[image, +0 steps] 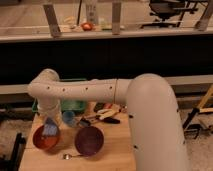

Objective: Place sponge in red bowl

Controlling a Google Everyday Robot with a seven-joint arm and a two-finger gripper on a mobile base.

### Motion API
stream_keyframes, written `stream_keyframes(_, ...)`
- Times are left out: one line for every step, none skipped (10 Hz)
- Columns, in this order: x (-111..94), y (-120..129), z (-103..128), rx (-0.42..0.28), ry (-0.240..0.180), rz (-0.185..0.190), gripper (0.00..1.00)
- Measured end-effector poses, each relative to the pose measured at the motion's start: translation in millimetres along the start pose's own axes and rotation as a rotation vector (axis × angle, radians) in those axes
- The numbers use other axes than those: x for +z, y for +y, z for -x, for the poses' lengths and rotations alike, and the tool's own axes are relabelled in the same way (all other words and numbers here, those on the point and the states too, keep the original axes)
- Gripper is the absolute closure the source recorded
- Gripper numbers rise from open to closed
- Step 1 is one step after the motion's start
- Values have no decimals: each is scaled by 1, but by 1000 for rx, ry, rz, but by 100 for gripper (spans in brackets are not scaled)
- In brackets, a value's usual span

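The orange-red bowl [45,139] sits at the front left of the wooden table. The light blue sponge [50,128] is tilted over the bowl's far side, directly under my gripper [50,123]. The gripper hangs down from the white arm that reaches in from the right. The sponge is held in the gripper and hangs above the bowl.
A dark maroon bowl [89,140] sits just right of the red bowl, with a spoon [70,156] in front of it. A light blue cup [68,118] stands behind them. A green bin [75,104] and several utensils [102,117] lie further back.
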Motion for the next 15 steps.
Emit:
stream_keyframes(3, -6, 1, -10, -2, 3, 100)
stream_keyframes(6, -14, 4, -25, -6, 9, 100)
stream_keyframes(9, -18, 5, -38, -11, 15, 100)
stream_keyframes(11, -19, 6, -45, -17, 19, 100)
stream_keyframes(15, -20, 6, -54, -38, 17, 100)
stream_keyframes(16, -21, 6, -57, -51, 16, 100)
stream_keyframes(16, -21, 7, -61, -51, 15, 100)
stream_keyframes(16, -22, 8, -65, -50, 15, 100)
stream_keyframes(17, -24, 10, -73, -48, 19, 100)
stream_keyframes(18, -26, 12, -77, -45, 24, 100)
stream_keyframes(19, -27, 13, -79, -44, 29, 100)
stream_keyframes(20, -28, 15, -81, -43, 32, 100)
stream_keyframes(21, -28, 15, -82, -43, 33, 100)
stream_keyframes(21, -28, 15, -82, -44, 33, 100)
stream_keyframes(21, -28, 14, -79, -45, 33, 100)
